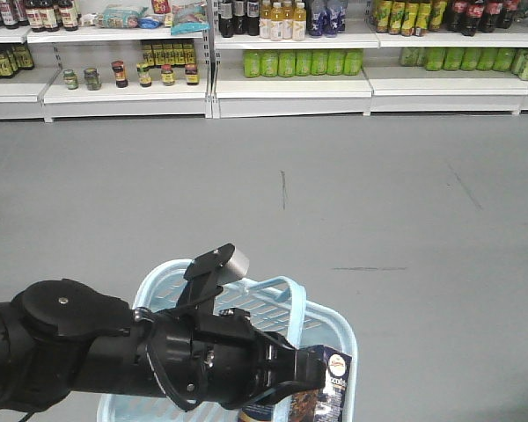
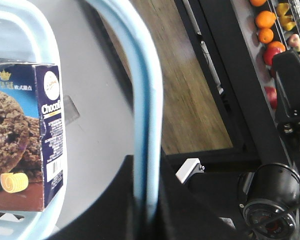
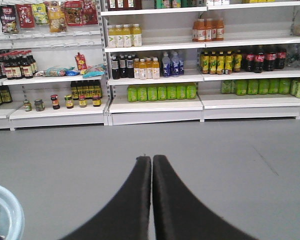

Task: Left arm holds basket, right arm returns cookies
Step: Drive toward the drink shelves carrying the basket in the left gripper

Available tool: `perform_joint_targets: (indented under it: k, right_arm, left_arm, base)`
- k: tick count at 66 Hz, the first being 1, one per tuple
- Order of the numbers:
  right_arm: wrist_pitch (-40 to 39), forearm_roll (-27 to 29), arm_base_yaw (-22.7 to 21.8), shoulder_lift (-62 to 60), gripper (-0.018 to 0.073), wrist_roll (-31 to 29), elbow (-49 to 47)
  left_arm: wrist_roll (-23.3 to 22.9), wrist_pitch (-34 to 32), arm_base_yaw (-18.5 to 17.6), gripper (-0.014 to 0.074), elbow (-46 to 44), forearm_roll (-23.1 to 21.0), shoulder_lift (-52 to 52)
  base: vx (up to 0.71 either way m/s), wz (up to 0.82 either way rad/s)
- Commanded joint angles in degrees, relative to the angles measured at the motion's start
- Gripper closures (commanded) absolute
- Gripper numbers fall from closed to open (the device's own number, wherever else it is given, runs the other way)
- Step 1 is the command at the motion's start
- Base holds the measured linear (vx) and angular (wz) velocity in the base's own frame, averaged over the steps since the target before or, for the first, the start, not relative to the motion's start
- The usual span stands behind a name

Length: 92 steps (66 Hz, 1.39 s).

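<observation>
Left-wrist view: left gripper (image 2: 146,202) looks clamped on the basket (image 1: 333,318) handle (image 2: 149,100), so the holding half seems in place. Cookies (image 1: 333,374) stand upright inside the basket at its near right corner, ungrasped. Right gripper (image 3: 151,165), fingers pressed together and empty, faces the shelves (image 3: 155,104). Picking and returning the box remains undone.

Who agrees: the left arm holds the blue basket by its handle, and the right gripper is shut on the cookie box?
No: the right wrist view shows the right gripper shut on nothing. The cookie box sits in the basket, which the left arm holds by its handle.
</observation>
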Motion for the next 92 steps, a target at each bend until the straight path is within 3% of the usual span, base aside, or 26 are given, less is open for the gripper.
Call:
perform_joint_targets:
  k: [1,92]
  right_arm:
    - [-4.23,-0.18,-0.26,-0.59,0.0568,-0.27,-0.12]
    - [-4.23,-0.18,-0.26,-0.59,0.0568,-0.27,-0.12]
  left_arm:
    - [0.89,1.24,-0.13,0.0603,-1.63,-2.14,-2.65]
    - [0.89,1.30,-0.13,0.0603,-1.63,-2.14,-2.65]
  base:
    - [0.37,0.05]
    - [0.35,-0.01]
